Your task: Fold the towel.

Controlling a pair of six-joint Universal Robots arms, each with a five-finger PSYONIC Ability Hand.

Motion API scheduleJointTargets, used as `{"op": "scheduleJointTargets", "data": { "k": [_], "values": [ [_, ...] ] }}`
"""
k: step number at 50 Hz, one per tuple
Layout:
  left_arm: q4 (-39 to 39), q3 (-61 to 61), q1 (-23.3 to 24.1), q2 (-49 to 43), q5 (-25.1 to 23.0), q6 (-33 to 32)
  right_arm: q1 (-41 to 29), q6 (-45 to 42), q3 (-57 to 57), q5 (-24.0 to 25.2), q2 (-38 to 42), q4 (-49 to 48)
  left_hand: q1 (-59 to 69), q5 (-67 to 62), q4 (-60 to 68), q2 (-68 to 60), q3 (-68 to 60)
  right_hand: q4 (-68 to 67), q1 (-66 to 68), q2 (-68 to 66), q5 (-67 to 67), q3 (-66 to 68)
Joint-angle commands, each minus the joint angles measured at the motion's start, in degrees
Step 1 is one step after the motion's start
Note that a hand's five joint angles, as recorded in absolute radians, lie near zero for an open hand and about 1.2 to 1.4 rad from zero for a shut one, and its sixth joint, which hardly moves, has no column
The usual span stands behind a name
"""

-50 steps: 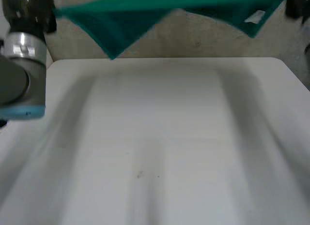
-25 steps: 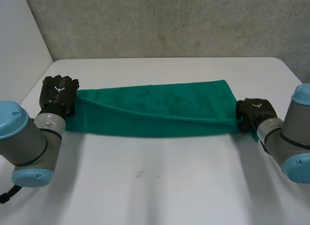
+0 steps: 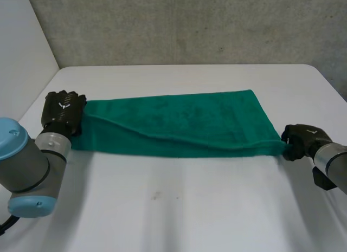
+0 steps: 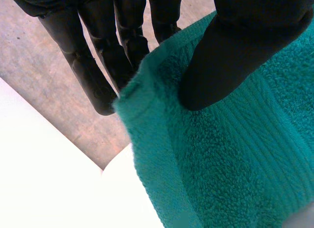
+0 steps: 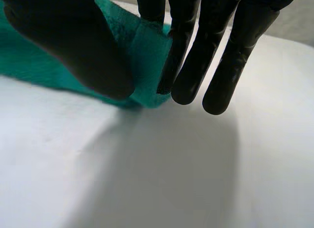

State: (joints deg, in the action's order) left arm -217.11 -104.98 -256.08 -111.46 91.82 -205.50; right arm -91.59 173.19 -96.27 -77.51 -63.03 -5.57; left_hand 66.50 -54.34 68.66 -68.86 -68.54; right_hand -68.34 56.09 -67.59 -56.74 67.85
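Pulled farther out to its side since the earlier frame, the right hand (image 3: pixel 303 141), like the left hand (image 3: pixel 62 111), pinches an end corner of the dark-green terry towel (image 3: pixel 179 127) lying doubled along the white counter (image 3: pixel 190 208), where an uneven tug could skew the fold.

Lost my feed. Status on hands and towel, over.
Left robot hand pinching towel at its left end. Right robot hand pinching right corner. Towel lying stretched across table. Nothing blocking.
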Motion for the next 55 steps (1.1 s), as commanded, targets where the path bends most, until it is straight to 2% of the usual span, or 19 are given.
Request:
{"op": "scheduleJointTargets", "data": {
  "k": [1,6,14,15,25,26,29,31,33,38,51,53,54,55],
  "values": [
    [4.4,-2.5,0.0,2.4,0.0,-0.3,0.2,-7.2,0.4,5.8,-0.8,6.5,13.5,-15.7,11.3,-11.1,-11.5,-11.7,23.9,-12.4,-13.3,12.1],
    [8.5,-2.9,0.0,3.2,-0.2,-0.2,2.0,-11.6,0.1,5.7,-2.2,7.2,13.5,-15.7,11.3,-11.1,-11.5,-11.7,23.9,-12.4,-13.3,12.1],
    [9.6,-3.0,-0.3,3.2,-0.2,-0.2,2.8,-14.1,-0.4,6.1,-2.0,6.4,13.5,-15.7,11.3,-11.1,-11.5,-11.7,23.9,-12.4,-13.3,12.1],
    [9.6,-3.0,-0.3,3.2,-0.2,-0.2,2.8,-14.1,-0.5,5.9,-1.9,5.8,13.5,-15.7,11.3,-11.1,-11.5,-7.7,20.0,-8.5,-9.3,8.2],
    [9.2,-2.9,-0.6,2.8,-0.2,-0.2,2.7,-13.3,-3.0,5.7,-1.8,-1.4,13.5,-15.7,11.3,-11.1,-11.5,0.4,11.9,-0.4,-1.2,0.1],
    [9.2,-2.9,-0.6,2.6,-0.2,-0.3,2.7,-13.4,-3.1,5.7,-1.7,-1.7,8.9,-11.0,6.7,-6.5,-6.8,1.2,11.0,0.5,-0.4,-0.7],
    [9.6,-2.9,-0.6,1.8,-1.6,-1.0,2.6,-13.4,-3.7,6.0,-1.7,-2.6,-39.1,37.0,-41.3,41.5,41.2,4.1,8.2,3.3,2.5,-3.6],
    [9.6,-2.9,-0.7,1.1,-2.3,-1.4,2.4,-13.8,-3.8,6.1,-1.7,-2.9,-39.6,37.5,-41.8,42.0,41.7,3.3,9.0,2.5,1.7,-2.8],
    [9.7,-2.8,-1.0,-0.1,-3.0,-2.7,2.2,-14.2,-4.1,6.6,-1.5,-4.1,-39.6,37.5,-41.8,42.0,41.7,-11.6,23.8,-12.3,-13.2,12.0],
    [9.8,-2.9,-2.4,-0.9,-3.1,-5.1,2.3,-14.3,-4.2,6.8,-1.2,-6.4,-39.8,37.6,-42.0,42.2,41.8,-11.7,23.9,-12.4,-13.3,12.1],
    [11.7,-2.6,-4.5,-1.2,-3.1,-5.2,2.8,-14.2,-4.0,4.5,-1.6,-7.2,-38.6,36.5,-40.8,41.0,40.7,-11.7,23.9,-12.4,-13.3,12.1],
    [11.8,-2.5,-4.5,-1.2,-3.1,-5.1,2.9,-14.2,-4.0,4.4,-1.6,-7.1,-35.9,33.8,-38.1,38.3,38.0,-11.7,23.9,-12.4,-13.3,12.1],
    [11.8,-2.5,-4.5,-1.2,-3.1,-5.1,2.9,-14.3,-4.1,4.7,-1.6,-7.1,-29.6,27.4,-31.8,32.0,31.6,-11.7,23.9,-12.4,-13.3,12.1],
    [11.8,-2.6,-4.6,-1.1,-3.2,-4.9,2.9,-14.3,-4.2,4.9,-1.6,-7.1,-11.9,9.7,-14.1,14.2,13.9,-11.7,23.9,-12.4,-13.3,12.1]
  ]
}}
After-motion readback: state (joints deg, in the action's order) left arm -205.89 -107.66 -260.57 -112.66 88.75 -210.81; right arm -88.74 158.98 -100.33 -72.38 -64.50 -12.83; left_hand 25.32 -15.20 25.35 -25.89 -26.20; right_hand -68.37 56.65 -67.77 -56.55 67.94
